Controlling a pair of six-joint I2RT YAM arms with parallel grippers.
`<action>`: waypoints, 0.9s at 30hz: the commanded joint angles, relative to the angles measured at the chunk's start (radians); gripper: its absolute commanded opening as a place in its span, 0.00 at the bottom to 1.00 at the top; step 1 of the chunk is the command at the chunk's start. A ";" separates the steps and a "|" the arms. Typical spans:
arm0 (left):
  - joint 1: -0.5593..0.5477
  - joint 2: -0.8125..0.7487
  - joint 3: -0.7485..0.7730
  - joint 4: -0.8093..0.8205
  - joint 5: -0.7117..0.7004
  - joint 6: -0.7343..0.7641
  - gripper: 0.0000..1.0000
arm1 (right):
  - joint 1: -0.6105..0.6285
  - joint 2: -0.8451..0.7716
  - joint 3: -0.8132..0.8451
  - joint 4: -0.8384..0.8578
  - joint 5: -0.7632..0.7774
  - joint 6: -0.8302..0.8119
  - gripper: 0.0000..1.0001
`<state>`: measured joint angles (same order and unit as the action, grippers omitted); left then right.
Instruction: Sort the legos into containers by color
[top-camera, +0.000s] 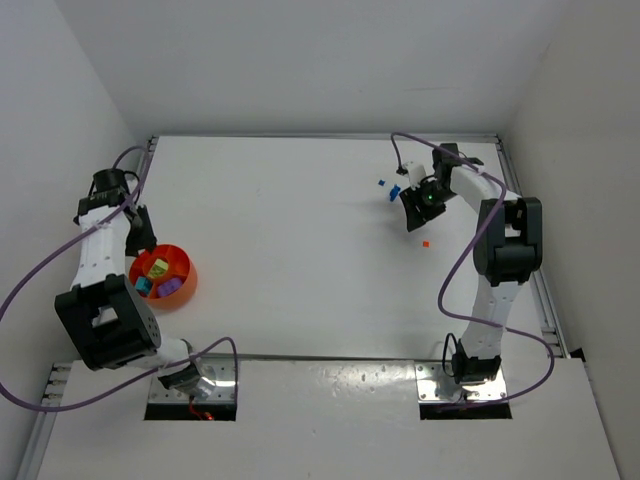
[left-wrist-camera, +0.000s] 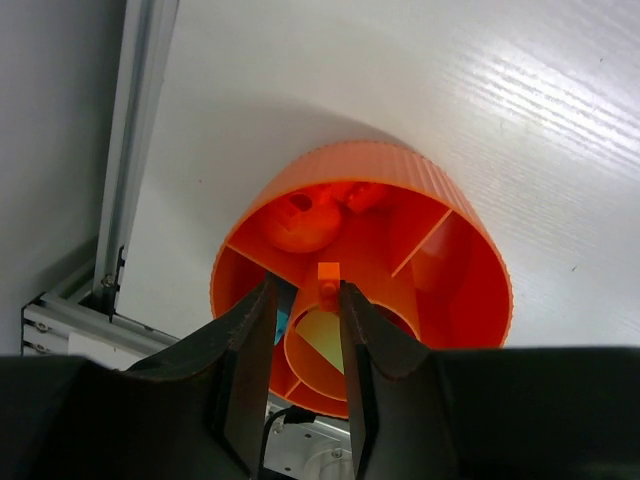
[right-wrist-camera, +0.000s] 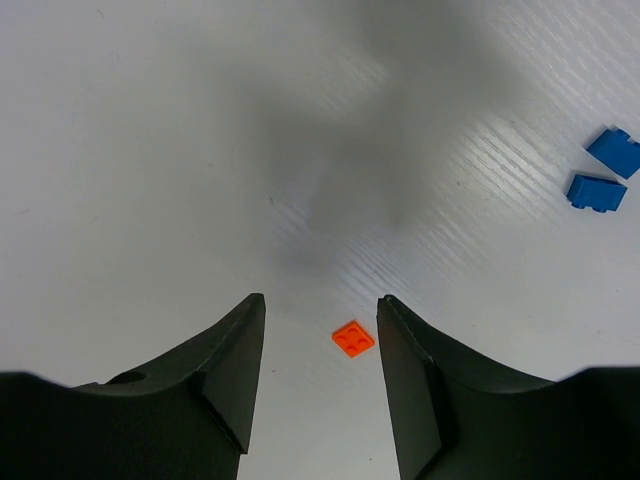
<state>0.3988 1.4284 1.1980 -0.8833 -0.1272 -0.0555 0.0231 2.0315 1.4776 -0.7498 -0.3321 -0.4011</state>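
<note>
**Left gripper (left-wrist-camera: 306, 300) parted over bowl, right gripper (right-wrist-camera: 320, 305) parted around orange plate**

My left jaws stand partly open, with a gap wider than the tiny orange brick (left-wrist-camera: 328, 272) at their tips. The brick sits by the right-hand finger, and I can't tell if it touches. Nothing is clamped. Right below is the orange bowl (left-wrist-camera: 400, 165), round and split by walls into compartments, close to the table's aluminium rail (left-wrist-camera: 140, 150). From the top view, a yellow lego (top-camera: 157, 268), a cyan lego (top-camera: 144, 286) and a purple lego (top-camera: 168, 288) lie inside it. My right jaws are about half open and hold nothing, low over the white table (right-wrist-camera: 150, 150). The flat orange plate (right-wrist-camera: 352, 338) lies on the table between the fingertips, nearer the right-hand one. Two blue bricks (right-wrist-camera: 596, 192) lie just beside each other, well apart from the plate.
</note>
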 joint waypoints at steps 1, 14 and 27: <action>-0.005 -0.036 -0.015 0.003 -0.003 0.009 0.37 | 0.000 -0.016 0.052 0.006 0.001 -0.016 0.49; 0.005 0.012 -0.005 0.003 0.032 0.009 0.37 | 0.000 0.003 0.073 -0.003 0.001 -0.016 0.49; 0.005 -0.055 0.081 0.023 0.158 0.083 0.37 | 0.009 0.012 0.082 -0.003 0.024 -0.016 0.49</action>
<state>0.3992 1.4376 1.2007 -0.8909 -0.0647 -0.0284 0.0242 2.0323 1.5166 -0.7616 -0.3199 -0.4080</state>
